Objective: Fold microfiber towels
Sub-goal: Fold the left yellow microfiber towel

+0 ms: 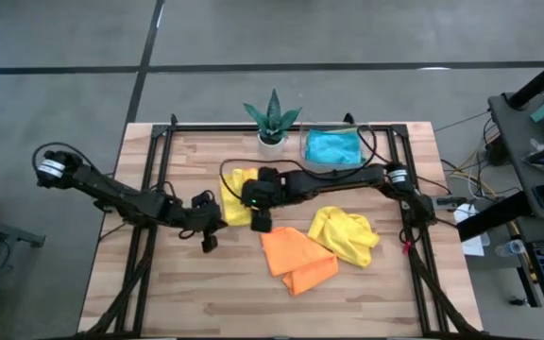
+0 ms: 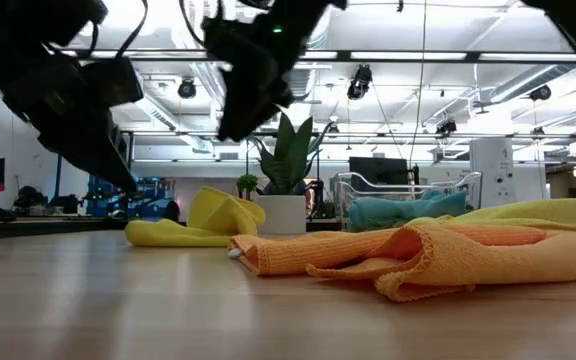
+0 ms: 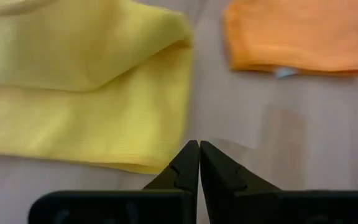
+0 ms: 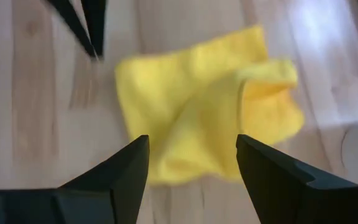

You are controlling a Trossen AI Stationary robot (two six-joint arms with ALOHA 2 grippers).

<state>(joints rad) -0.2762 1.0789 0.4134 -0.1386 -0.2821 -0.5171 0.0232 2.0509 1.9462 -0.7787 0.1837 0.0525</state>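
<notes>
A yellow towel (image 1: pixel 238 196) (image 3: pixel 86 81) (image 4: pixel 197 106) lies folded over itself on the table left of centre. My right gripper (image 1: pixel 261 225) (image 4: pixel 191 149) hangs open above it, its fingers clear of the cloth. My left gripper (image 1: pixel 209 242) (image 3: pixel 199 149) is shut just off the towel's near edge, holding nothing. An orange towel (image 1: pixel 296 257) (image 2: pixel 398 255) lies loosely folded near the middle. A second yellow towel (image 1: pixel 345 234) lies crumpled to its right. A blue towel (image 1: pixel 333 146) sits in the clear tray (image 1: pixel 307 151) at the back.
A potted plant (image 1: pixel 272 123) stands at the far edge beside the tray. Black frame rails (image 1: pixel 149 236) run along the left and right sides of the table. Bare wood shows along the near edge (image 1: pixel 253 312).
</notes>
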